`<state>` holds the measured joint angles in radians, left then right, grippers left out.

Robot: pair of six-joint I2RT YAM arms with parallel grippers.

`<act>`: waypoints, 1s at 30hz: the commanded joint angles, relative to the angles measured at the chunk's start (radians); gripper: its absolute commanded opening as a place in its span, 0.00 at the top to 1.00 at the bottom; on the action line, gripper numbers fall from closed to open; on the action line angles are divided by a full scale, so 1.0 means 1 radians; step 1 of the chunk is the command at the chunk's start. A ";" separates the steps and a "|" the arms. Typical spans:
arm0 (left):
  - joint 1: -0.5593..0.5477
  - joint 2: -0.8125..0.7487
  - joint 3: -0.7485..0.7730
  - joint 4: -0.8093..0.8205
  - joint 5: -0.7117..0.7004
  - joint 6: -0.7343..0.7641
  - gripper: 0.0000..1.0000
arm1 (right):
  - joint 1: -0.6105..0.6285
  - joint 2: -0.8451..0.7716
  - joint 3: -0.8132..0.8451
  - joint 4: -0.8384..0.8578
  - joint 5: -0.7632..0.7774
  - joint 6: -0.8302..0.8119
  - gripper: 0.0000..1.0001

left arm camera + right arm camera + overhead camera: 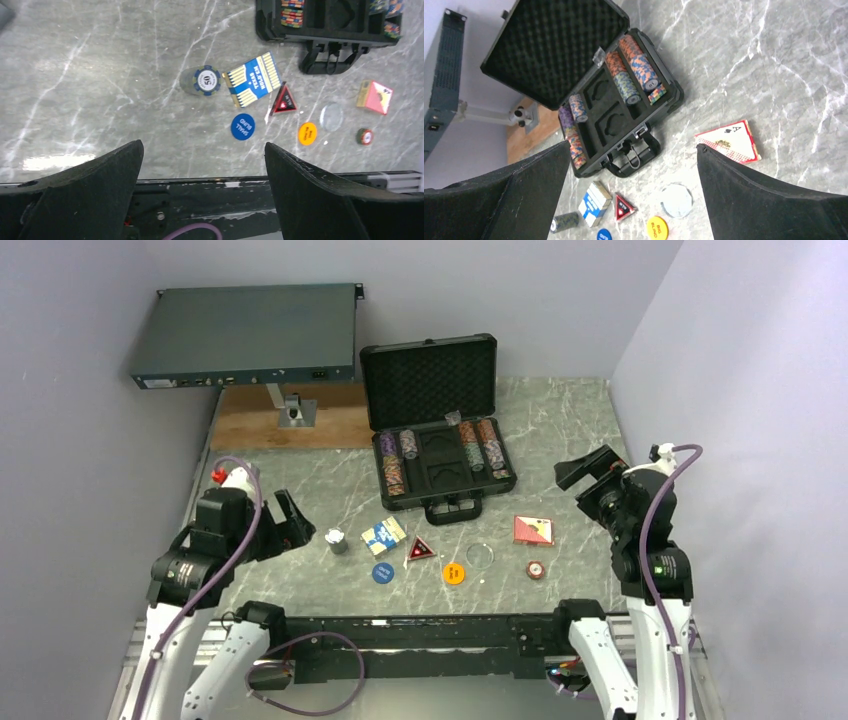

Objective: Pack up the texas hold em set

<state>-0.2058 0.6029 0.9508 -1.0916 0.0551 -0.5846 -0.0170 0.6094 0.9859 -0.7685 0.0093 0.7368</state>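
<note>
Left fingers (85,190) and right fingers (769,200) hover spread and empty above the worktop (560,430). Beyond, card decks (384,535), round buttons (382,572) and a red triangle (419,550) lie loose before the open case (440,455). Packing apparently unstarted: next, a first pickup.

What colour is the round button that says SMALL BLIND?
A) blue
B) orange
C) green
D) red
A: in the left wrist view the blue button on the table carries the words SMALL BLIND, while the orange button near it says BIG BLIND.
</note>
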 commanded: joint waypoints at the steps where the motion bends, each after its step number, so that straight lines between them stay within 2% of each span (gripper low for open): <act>1: -0.009 -0.038 0.018 -0.044 -0.047 0.082 0.01 | -0.001 0.021 -0.007 -0.032 -0.054 -0.036 0.00; 5: -0.009 -0.042 0.024 -0.089 -0.051 0.113 0.04 | -0.001 0.059 0.008 -0.039 -0.096 -0.080 0.00; 9: -0.009 -0.034 0.029 -0.112 -0.052 0.162 0.04 | 0.011 0.086 0.056 -0.032 -0.066 -0.157 0.00; 16: -0.031 0.020 0.006 -0.130 -0.030 0.174 0.00 | 0.052 0.101 0.037 0.023 -0.109 -0.182 0.00; 24: -0.122 0.124 -0.013 -0.118 -0.078 0.126 0.01 | 0.068 0.095 0.021 0.028 -0.088 -0.195 0.00; 30: -0.232 0.234 -0.042 -0.007 -0.145 0.090 0.02 | 0.068 0.102 0.007 0.040 -0.104 -0.201 0.00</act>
<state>-0.3817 0.7727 0.9276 -1.1870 -0.0265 -0.4614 0.0471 0.7128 0.9989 -0.7769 -0.0849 0.5552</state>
